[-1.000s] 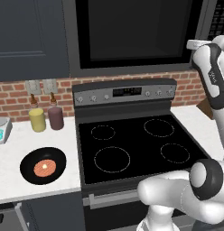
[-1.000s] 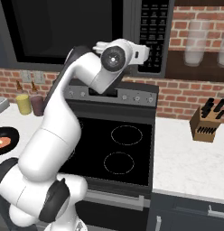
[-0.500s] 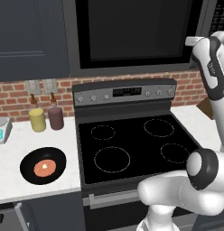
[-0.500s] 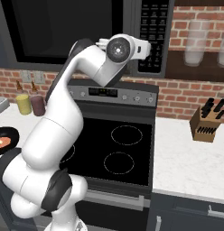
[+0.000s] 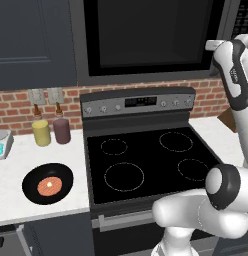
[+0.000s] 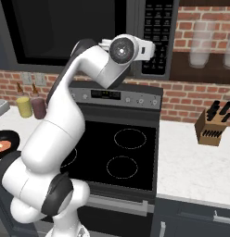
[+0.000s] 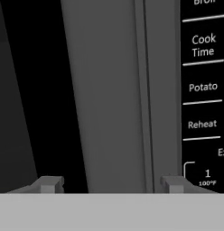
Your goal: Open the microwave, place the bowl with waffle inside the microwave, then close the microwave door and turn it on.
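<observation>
Grey microwave door (image 7: 109,90) handle sits between the spread pincer (image 7: 109,184) tips, keypad panel (image 7: 203,85) alongside

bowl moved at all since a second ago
No. In the left base view the bowl sits at the same spot on the counter, left of the stove and in front of the two bottles.

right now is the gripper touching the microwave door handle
Cannot tell. In the hand view the gripper has a fingertip either side of the handle, but no contact or gap shows plainly.
</observation>
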